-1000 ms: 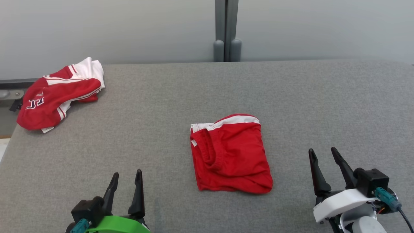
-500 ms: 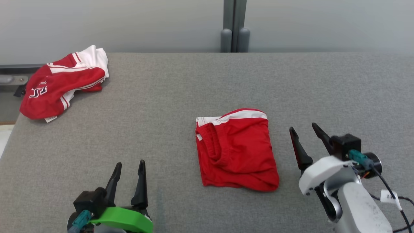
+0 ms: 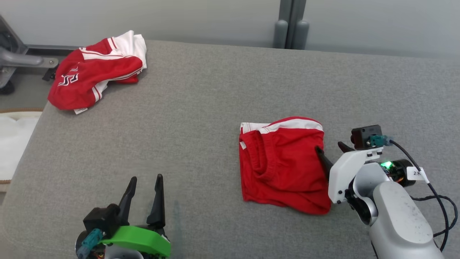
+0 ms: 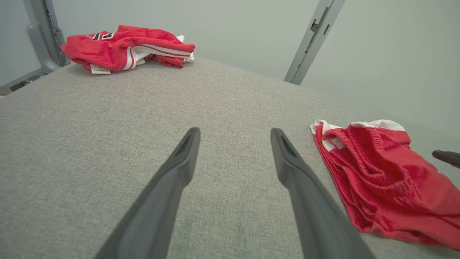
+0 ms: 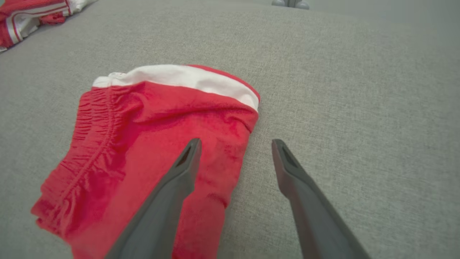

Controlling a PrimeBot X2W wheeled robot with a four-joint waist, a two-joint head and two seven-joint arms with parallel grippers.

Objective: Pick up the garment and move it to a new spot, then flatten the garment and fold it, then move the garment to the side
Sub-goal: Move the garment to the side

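- Garment [image 3: 282,165]: red shorts with a white band along the far edge, folded into a rough rectangle. The elastic waistband is bunched on its left side and the near edge is wrinkled.
- It lies flat on the grey tabletop [image 3: 201,108], right of centre, just in front of the right arm.
- A second red-and-white garment [image 3: 95,72] sits in a crumpled heap at the far left corner, well apart from the first.
- Versus a second ago, the whole head view has shifted, so the camera has turned. The folded garment keeps the same shape and spot on the tabletop.
- The right pincer [image 3: 329,146] was well right of the garment, fingers clear of it. It has now closed in on the garment's right edge.
- The left pincer [image 3: 146,177] is unchanged, low at the near left and far from the cloth.
- Right arm: the pale forearm comes in from the lower right with the wrist tipped forward and down and a green light on at the wrist.
- The right pincer is spread wide and holds nothing. In the right wrist view it straddles the garment's right edge, one finger [image 5: 179,172] over red cloth and the other over bare tabletop.
- Cannot tell whether that finger touches the cloth.
- Left arm: a green bracket [image 3: 140,241] shows at the wrist and the fingers point away from the robot. The pincer is spread wide and empty over bare tabletop, with the garment off to its right.
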